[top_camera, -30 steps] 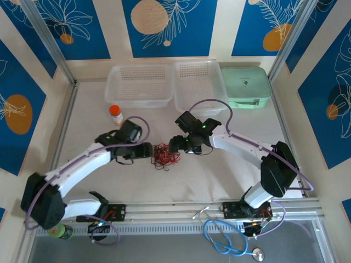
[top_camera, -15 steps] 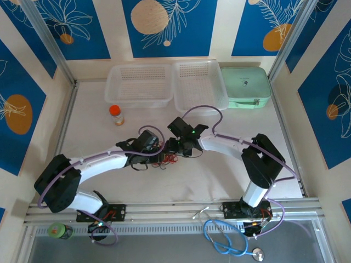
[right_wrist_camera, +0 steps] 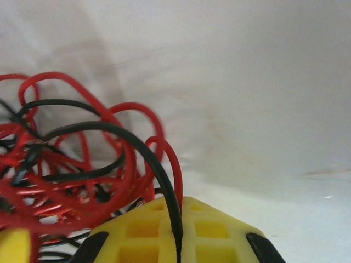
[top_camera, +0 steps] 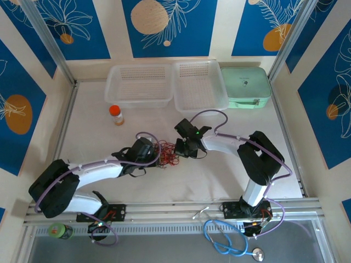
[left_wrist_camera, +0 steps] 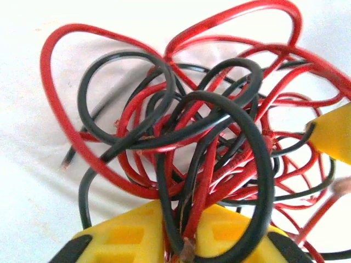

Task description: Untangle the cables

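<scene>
Tangle of thin red and black cables [top_camera: 167,154] at the centre of the white table [top_camera: 219,181]: the left gripper [left_wrist_camera: 181,233] at its 9 o'clock and the right gripper [right_wrist_camera: 178,235] at its 2 o'clock, open a second ago, are now pinched shut on strands, probably ready to pull apart.

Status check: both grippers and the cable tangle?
Left gripper shut on cables. Right gripper shut on cables, black strand in its jaws. Cables one red-black knot between them. Bottle stands apart.
</scene>
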